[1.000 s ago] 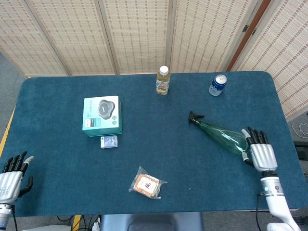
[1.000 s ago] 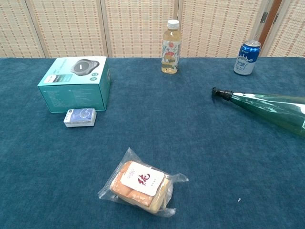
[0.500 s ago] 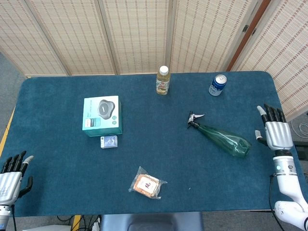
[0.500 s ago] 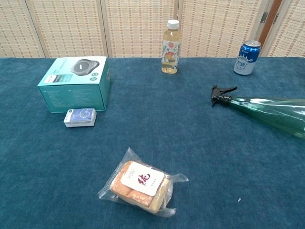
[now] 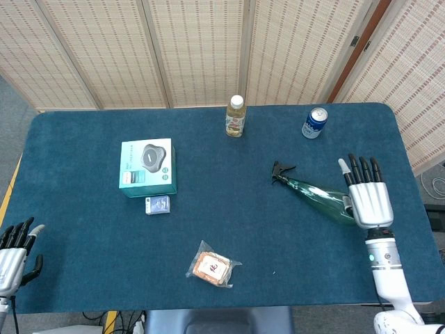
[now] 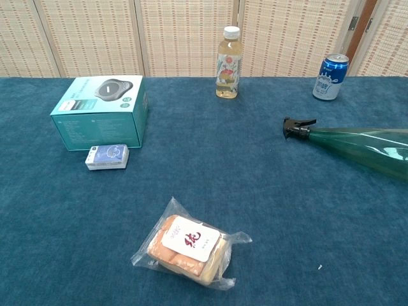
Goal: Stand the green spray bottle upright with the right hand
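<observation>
The green spray bottle [image 5: 316, 193] lies on its side on the blue table [image 5: 229, 229], right of centre, its black nozzle [image 5: 281, 169] pointing to the far left. My right hand [image 5: 365, 198] hovers at the bottle's base end, fingers straight and spread, covering that end; I see no grip on it. In the chest view the bottle [image 6: 363, 143] lies at the right edge and no hand shows. My left hand [image 5: 14, 249] rests at the near left corner, holding nothing, fingers apart.
A teal box [image 5: 147, 167] and a small blue pack [image 5: 158, 204] lie at the left. A wrapped bread [image 5: 212, 266] lies near the front. A juice bottle [image 5: 236, 116] and a blue can [image 5: 314, 122] stand at the back. Woven screens rise behind.
My right hand swung out toward the table's right edge, then came back over the bottle's base. The bottle rolled slightly, its trigger turning. The left hand barely moved.
</observation>
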